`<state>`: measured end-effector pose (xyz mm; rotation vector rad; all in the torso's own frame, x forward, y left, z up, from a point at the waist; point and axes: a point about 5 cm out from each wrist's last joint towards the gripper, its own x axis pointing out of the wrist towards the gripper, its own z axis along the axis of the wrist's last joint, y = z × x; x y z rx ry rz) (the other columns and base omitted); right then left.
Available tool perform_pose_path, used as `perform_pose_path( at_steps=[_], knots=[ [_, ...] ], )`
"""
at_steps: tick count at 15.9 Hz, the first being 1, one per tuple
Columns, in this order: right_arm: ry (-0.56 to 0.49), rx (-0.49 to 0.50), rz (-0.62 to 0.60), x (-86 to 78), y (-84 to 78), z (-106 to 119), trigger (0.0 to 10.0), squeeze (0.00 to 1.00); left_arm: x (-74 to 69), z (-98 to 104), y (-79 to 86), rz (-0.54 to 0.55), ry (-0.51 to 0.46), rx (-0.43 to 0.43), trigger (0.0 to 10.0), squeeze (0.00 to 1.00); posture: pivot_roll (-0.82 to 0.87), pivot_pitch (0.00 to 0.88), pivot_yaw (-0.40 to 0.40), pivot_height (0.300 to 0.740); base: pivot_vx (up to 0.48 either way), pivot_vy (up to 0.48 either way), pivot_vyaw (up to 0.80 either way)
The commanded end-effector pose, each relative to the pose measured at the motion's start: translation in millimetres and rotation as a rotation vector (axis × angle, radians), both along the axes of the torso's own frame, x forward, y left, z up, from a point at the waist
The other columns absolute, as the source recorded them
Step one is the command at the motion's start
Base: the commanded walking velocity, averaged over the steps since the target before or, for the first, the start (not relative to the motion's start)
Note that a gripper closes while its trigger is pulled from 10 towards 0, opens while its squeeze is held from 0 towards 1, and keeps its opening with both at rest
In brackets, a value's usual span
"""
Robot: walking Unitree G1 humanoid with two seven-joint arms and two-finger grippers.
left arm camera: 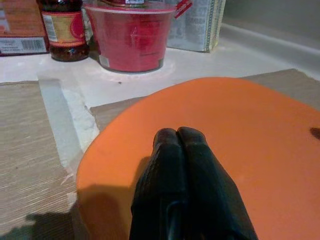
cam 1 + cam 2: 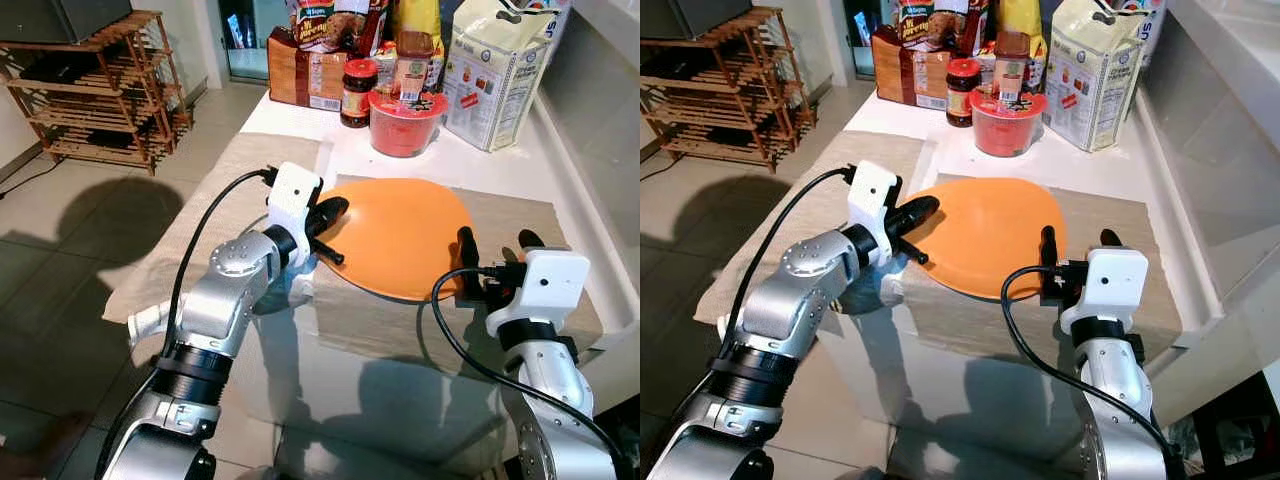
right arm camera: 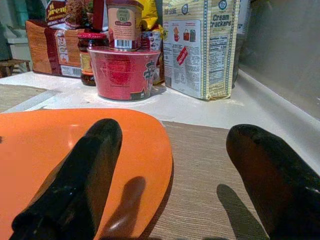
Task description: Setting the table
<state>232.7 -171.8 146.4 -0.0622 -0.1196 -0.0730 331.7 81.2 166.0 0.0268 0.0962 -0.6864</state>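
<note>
From the head camera, the left gripper (image 2: pixel 335 212) sits at the left edge of the orange plate (image 2: pixel 405 235), its two black fingers pressed together with their tips over the plate's rim; they do not pinch the rim, but whether they rest on it or hover just above it cannot be told. The right gripper (image 2: pixel 497 240) is at the plate's right edge with its fingers spread wide, one finger over the plate's rim and the other over the woven placemat (image 2: pixel 520 215), holding nothing. The plate lies on that beige placemat on a white counter (image 2: pixel 300 120), and a second placemat (image 2: pixel 215 195) covers the counter to the left. Behind the plate stand a red tub (image 2: pixel 405 122), a dark jar with a red lid (image 2: pixel 357 93), a brown box (image 2: pixel 305 70) and a bag of crackers (image 2: pixel 497 70). A wooden rack (image 2: pixel 110 85) stands on the tiled floor (image 2: pixel 70 240) to the left. In the left wrist view, the two fingers (image 1: pixel 172 175) lie shut side by side, touching, directly above the orange plate (image 1: pixel 260 150), with the red tub (image 1: pixel 131 39) and jar (image 1: pixel 64 27) beyond. In the right wrist view, the fingers are well apart: one finger (image 3: pixel 82 175) hangs over the plate (image 3: pixel 45 135), the other over the placemat (image 3: pixel 200 170), with the tub (image 3: pixel 125 72) and cracker bag (image 3: pixel 202 45) behind on the counter.
</note>
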Motion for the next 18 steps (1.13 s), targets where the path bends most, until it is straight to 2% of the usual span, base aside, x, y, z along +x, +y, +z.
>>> perform_pose_path(
  at_steps=[1, 5, 9, 10, 13, 15, 18],
  knots=[
    [0.001, 0.003, -0.015, -1.2, -3.2, 0.8, 10.0, 0.0, 1.1, -6.8, 3.9, 0.028, 0.026, 0.013, 10.0, 0.0, -0.03, 0.0, 0.037, 0.722, 0.0, 0.0, 0.0],
    [0.0, -0.001, -0.01, -0.2, -3.7, 0.9, 10.0, 0.0, 2.5, -17.3, 11.8, 0.06, 0.054, 0.034, 10.0, 0.0, -0.03, 0.0, 0.035, 0.722, 0.0, 0.0, 0.0],
    [-0.003, 0.017, -0.004, 2.0, -3.3, 2.8, 10.0, 0.0, -2.0, -38.0, 14.0, 0.043, 0.156, 0.075, 10.0, 0.0, -0.03, 0.0, 0.032, 0.722, 0.0, 0.0, 0.0],
    [-0.001, 0.045, -0.002, 3.6, -3.4, 3.7, 10.0, 0.0, -1.6, -46.1, 18.6, 0.06, 0.194, 0.061, 10.0, 0.0, -0.03, 0.0, 0.031, 0.722, 0.0, 0.0, 0.0],
    [0.007, 0.091, -0.002, 6.8, -5.1, 4.3, 10.0, 0.0, -3.2, -52.4, 21.1, 0.049, 0.207, 0.027, 10.0, 0.0, -0.03, 0.0, 0.028, 0.722, 0.0, 0.0, 0.0],
    [0.027, 0.18, 0.006, 10.8, -5.7, 2.4, 10.0, 0.0, -5.8, -61.9, 22.8, 0.033, 0.212, 0.004, 10.0, 0.0, -0.03, 0.0, 0.029, 0.722, 0.0, 0.0, 0.0],
    [0.09, 0.3, 0.038, 16.6, -2.0, -6.9, 10.0, 0.0, -6.2, -63.8, 21.2, 0.015, 0.207, -0.013, 10.0, 0.0, -0.03, 0.0, 0.03, 0.722, 0.0, 0.0, 0.0]
  ],
)
